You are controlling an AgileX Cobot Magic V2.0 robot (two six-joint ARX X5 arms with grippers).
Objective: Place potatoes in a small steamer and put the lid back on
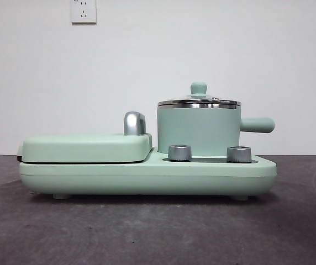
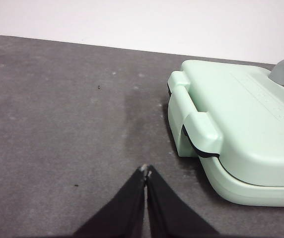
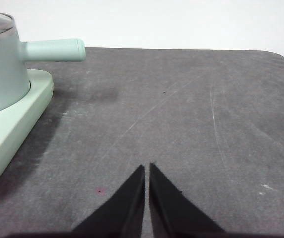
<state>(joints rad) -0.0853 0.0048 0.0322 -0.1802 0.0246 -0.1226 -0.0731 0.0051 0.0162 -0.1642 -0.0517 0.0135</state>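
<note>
The small steamer point(image 1: 198, 131) is a mint-green pot standing on the right half of a green cooker base point(image 1: 147, 174), its stubby handle point(image 1: 257, 125) pointing right. The lid point(image 1: 199, 100), steel-rimmed with a green knob, sits on the pot. The right wrist view shows the steamer point(image 3: 0, 74) at its left edge, and my right gripper point(image 3: 147, 167) hangs shut over bare table to the pot's handle side. My left gripper point(image 2: 146, 171) is shut over bare table beside the griddle end. No potatoes are in view. Neither arm shows in the front view.
A flat mint-green griddle cover point(image 1: 86, 148) with a steel hinge handle point(image 1: 134, 123) fills the base's left half, seen close in the left wrist view as the griddle cover point(image 2: 241, 129). Two steel knobs point(image 1: 180, 152) face front. Dark grey table point(image 3: 181, 109) spreads around; a white wall stands behind.
</note>
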